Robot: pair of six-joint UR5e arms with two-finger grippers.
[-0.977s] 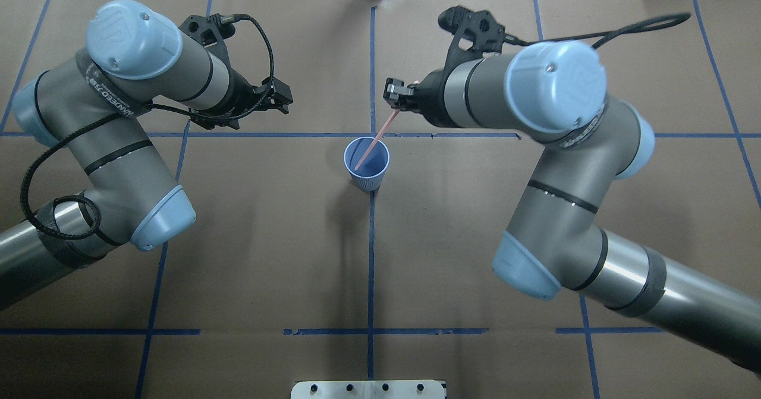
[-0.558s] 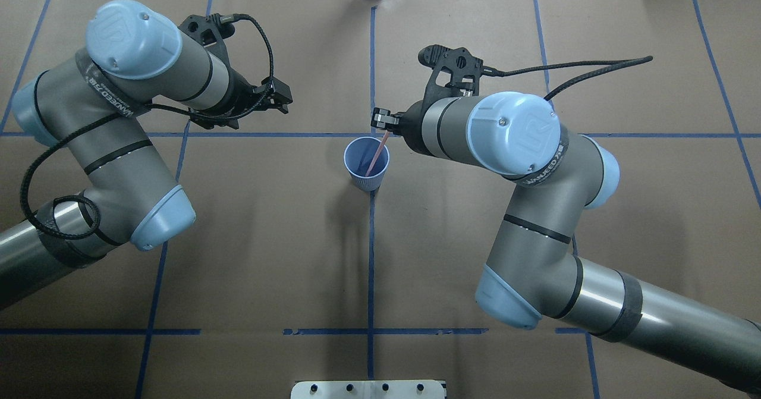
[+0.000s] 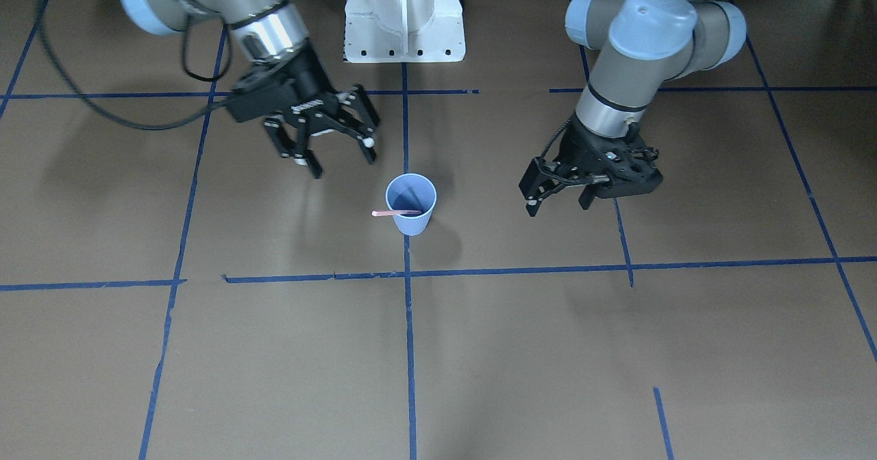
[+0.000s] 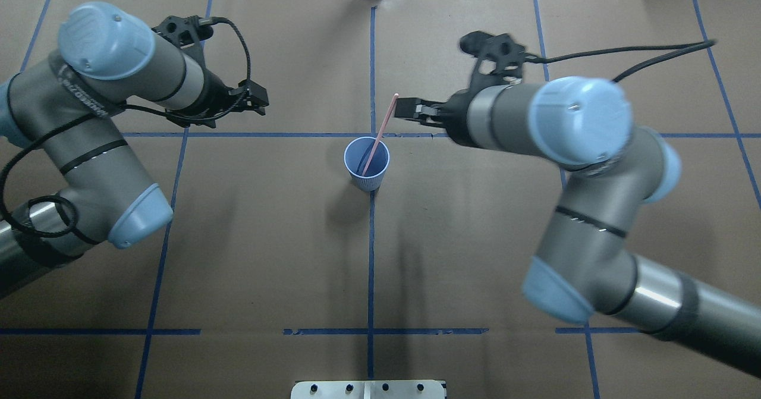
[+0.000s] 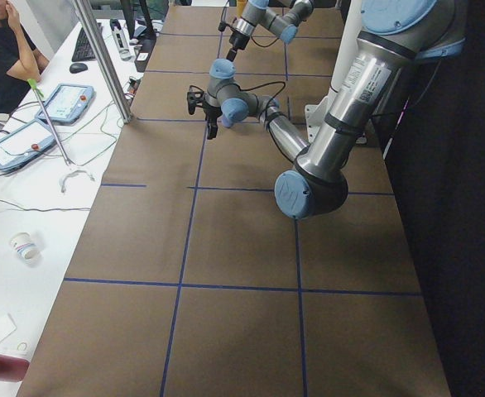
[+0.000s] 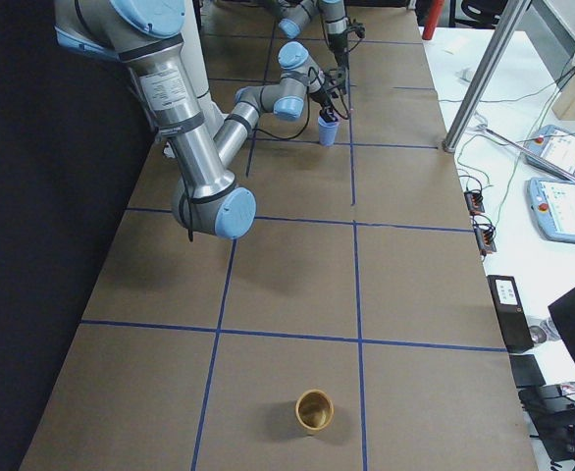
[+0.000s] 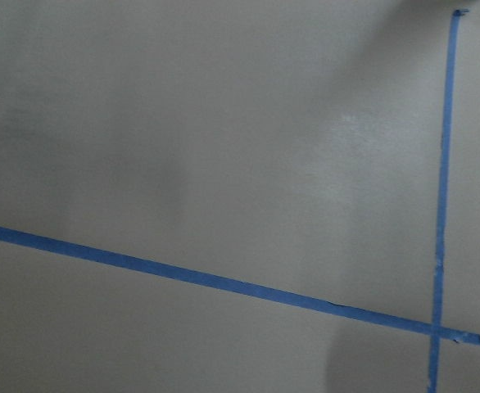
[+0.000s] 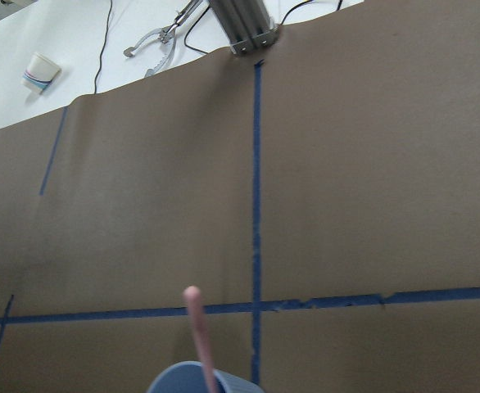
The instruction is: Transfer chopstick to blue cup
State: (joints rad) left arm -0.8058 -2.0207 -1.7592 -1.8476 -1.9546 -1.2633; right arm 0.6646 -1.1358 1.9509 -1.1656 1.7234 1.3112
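Note:
The blue cup (image 4: 367, 162) stands upright at the table's middle, on a blue tape line; it also shows in the front view (image 3: 410, 204). One pale pink chopstick (image 4: 380, 131) stands in it, leaning on the rim with its top end pointing away from the robot. The stick's top also shows in the right wrist view (image 8: 197, 327) above the cup's rim (image 8: 170, 380). My right gripper (image 3: 340, 155) is open and empty, just right of the stick's top in the overhead view (image 4: 404, 107), not touching it. My left gripper (image 3: 556, 205) is open and empty, well left of the cup (image 4: 260, 101).
Blue tape lines (image 4: 371, 268) grid the brown paper table. The robot's white base (image 3: 404, 14) is behind the cup. A gold cup (image 6: 314, 410) stands far off near the table's right end. An operator (image 5: 7, 50) sits at a side table with tablets and cables.
My right gripper has opened and let go of the chopstick, which now leans in the cup. The right arm has drawn back to the right. The left arm has shifted left.

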